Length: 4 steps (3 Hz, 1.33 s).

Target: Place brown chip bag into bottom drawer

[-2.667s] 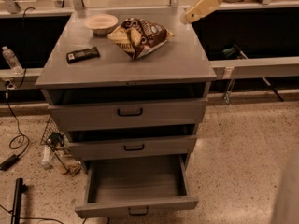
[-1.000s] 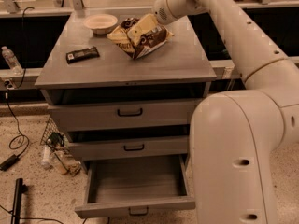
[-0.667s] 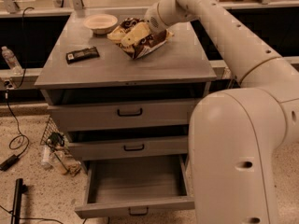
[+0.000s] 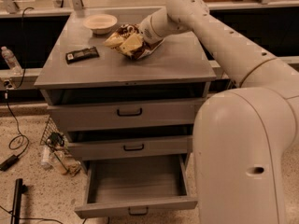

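The brown chip bag (image 4: 143,50) lies crinkled on the grey cabinet top (image 4: 182,62), near its back middle. My gripper (image 4: 124,43) reaches in from the right and is down on the bag's left part, its cream fingers (image 4: 114,41) spread open over the foil and hiding much of the bag. The bottom drawer (image 4: 135,206) is pulled out towards me at floor level, and its inside shows nothing in it. The two drawers above it are partly open.
A cream bowl (image 4: 100,22) stands at the back left of the top, and a flat black bar wrapper (image 4: 82,55) lies left of the bag. My white arm (image 4: 247,139) fills the right side. A water bottle (image 4: 9,57), wire basket (image 4: 58,146) and cables are at left.
My arm has swung in from the upper right over the cabinet top, and the gripper has come down and leftward onto the bag. The bag, bowl, wrapper and drawers have not moved.
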Available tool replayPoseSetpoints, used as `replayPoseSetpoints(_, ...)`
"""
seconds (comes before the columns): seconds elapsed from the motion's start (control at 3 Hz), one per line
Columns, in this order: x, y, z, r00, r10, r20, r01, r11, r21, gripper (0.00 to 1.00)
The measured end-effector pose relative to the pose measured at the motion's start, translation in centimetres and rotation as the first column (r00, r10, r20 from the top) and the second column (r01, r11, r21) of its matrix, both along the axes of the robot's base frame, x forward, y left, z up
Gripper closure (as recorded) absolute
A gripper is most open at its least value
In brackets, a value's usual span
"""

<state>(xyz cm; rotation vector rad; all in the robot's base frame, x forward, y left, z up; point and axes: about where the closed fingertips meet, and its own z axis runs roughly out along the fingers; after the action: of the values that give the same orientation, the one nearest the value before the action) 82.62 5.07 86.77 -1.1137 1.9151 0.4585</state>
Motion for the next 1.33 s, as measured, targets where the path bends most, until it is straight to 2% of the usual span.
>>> replayPoseSetpoints(0.33, -3.0, -0.6, 0.2, 0.9986, 0.033, -0.042, -0.034, 0.999, -0.007, 0.66)
replayPoseSetpoints(0.67, -7.4, -1.5, 1.4, 0.9935, 0.053, -0.101, -0.053, 0.999, 0.006, 0.91)
replayPoseSetpoints(1.0, -13.6, -1.8, 1.5, 0.9811, 0.049, -0.187, -0.047, 0.999, 0.016, 1.00)
replayPoseSetpoints(1.33, -20.2, -2.1, 0.1, 0.9548, 0.036, -0.295, -0.032, 0.999, 0.018, 1.00)
